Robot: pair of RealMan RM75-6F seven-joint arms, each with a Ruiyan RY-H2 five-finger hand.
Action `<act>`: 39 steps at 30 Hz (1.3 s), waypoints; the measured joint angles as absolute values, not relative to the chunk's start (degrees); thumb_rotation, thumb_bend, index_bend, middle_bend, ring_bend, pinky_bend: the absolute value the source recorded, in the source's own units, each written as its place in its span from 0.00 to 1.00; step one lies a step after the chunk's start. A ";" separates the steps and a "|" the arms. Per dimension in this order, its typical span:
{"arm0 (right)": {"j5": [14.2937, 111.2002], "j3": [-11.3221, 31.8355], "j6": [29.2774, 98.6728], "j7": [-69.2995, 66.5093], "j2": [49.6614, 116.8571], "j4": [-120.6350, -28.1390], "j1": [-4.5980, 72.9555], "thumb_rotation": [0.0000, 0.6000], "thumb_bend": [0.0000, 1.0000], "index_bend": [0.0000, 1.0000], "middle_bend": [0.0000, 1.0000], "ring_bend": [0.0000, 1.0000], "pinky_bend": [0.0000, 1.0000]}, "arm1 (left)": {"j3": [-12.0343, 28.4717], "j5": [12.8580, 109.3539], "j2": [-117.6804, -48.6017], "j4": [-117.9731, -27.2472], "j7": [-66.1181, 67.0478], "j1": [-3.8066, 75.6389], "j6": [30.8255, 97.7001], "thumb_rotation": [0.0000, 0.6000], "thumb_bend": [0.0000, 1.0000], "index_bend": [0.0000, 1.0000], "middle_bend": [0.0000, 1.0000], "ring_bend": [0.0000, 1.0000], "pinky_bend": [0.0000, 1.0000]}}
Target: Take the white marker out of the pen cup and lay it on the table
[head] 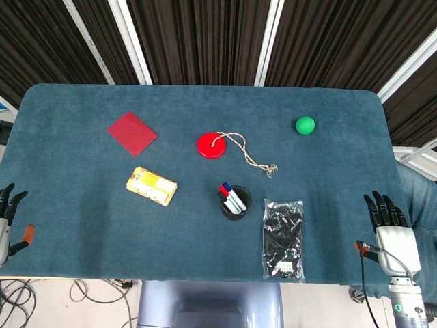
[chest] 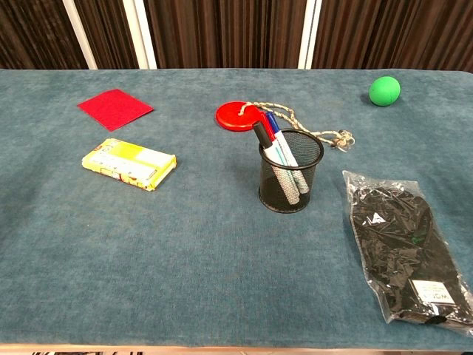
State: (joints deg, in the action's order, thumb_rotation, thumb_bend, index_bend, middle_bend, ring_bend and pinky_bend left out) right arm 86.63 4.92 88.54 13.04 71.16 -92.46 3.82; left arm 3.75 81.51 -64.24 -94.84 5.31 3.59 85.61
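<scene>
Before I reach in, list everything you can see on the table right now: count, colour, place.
pen cup: 1, black mesh, centre of table, upright
markers: several, white barrels with black, red and blue caps, standing in the pen cup
red disc: 1, behind the cup, with a beige cord attached
red square: 1, far left
yellow packet: 1, left of the cup
green ball: 1, far right
plastic bag: 1, clear with black contents, right of the cup
table: 1, teal cloth
left hand: near left edge, empty
right hand: near right edge, empty
</scene>
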 measured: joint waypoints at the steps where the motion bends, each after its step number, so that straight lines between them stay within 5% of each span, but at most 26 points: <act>1: 86.61 4.92 88.48 13.01 71.18 -92.41 3.84 1.00 0.12 0.00 0.00 0.00 0.18 | 3.77 81.47 -64.23 -94.86 5.26 3.57 85.63 1.00 0.38 0.13 0.00 0.00 0.04; 28: 86.14 4.42 86.52 9.07 70.24 -93.21 4.15 1.00 0.12 0.00 0.00 0.00 0.17 | 3.88 81.40 -64.02 -95.53 4.94 3.25 86.21 1.00 0.38 0.13 0.00 0.00 0.04; 39: 87.15 4.28 75.23 -10.49 63.57 -95.10 9.82 1.00 0.12 0.00 0.00 0.00 0.18 | 4.01 80.35 -64.17 -96.01 5.35 3.33 85.53 1.00 0.38 0.13 0.00 0.00 0.04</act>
State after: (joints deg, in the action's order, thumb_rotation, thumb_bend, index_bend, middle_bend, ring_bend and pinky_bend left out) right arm 87.15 4.28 75.23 -10.49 63.57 -95.10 9.82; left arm 4.01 80.35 -64.17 -96.01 5.35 3.33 85.53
